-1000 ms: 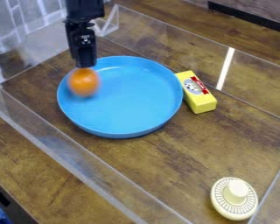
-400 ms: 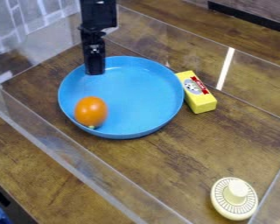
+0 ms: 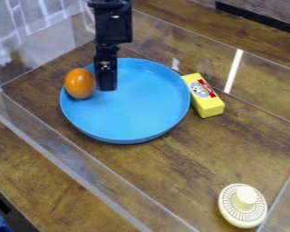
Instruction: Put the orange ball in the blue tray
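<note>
The orange ball (image 3: 80,83) sits at the left side of the blue tray (image 3: 126,101), inside the raised rim as far as I can tell; from this angle it overlaps the rim, so I would not swear to exactly where it touches the dish. Just beside it, on its right in the frame, the dark claw (image 3: 106,80) reaches down from the top of the picture over the tray's upper left. Its fingers are closed together and do not seem to be pinching anything, though the tips are small and dark against the blue.

By the look of it, the task is all but done: the ball is in the tray and out of the claw's grip. What is left, I judge, is to let the ball settle and lift the claw away without nudging it over the rim (a round thing in a shallow dish will roll at a touch).

Farther out, the yellow block (image 3: 203,95) lies just beside the tray's right edge, and the cream disc (image 3: 243,206) rests on the wooden bench (image 3: 184,172) at the lower right of the frame, well apart.
</note>
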{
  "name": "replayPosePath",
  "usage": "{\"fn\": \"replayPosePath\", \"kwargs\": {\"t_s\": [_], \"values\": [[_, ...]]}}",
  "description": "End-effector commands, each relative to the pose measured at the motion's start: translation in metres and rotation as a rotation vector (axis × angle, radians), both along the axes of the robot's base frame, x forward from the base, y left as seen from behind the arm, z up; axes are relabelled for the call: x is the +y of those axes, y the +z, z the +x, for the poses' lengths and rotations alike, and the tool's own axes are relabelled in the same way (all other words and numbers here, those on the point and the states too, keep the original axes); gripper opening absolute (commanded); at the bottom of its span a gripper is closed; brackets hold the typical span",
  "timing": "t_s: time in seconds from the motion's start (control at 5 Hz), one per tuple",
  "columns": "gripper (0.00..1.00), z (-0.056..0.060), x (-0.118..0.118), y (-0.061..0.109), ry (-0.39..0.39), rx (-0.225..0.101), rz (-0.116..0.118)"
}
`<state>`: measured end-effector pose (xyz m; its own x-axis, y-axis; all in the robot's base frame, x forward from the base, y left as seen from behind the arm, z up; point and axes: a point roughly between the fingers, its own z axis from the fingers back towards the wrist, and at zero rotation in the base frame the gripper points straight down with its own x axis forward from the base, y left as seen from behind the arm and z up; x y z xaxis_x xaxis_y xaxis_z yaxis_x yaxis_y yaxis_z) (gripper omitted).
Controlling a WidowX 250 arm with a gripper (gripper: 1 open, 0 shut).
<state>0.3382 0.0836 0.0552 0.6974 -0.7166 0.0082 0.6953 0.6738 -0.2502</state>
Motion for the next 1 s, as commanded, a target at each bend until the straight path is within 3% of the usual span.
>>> {"fn": "replayPosePath", "kwargs": {"t_s": [0.0, 0.8], "values": [[1.0, 0.006, 0.011, 0.017, -0.004, -0.051, 0.023], [1.0, 0.024, 0.022, 0.003, -0.075, -0.041, 0.039]]}}
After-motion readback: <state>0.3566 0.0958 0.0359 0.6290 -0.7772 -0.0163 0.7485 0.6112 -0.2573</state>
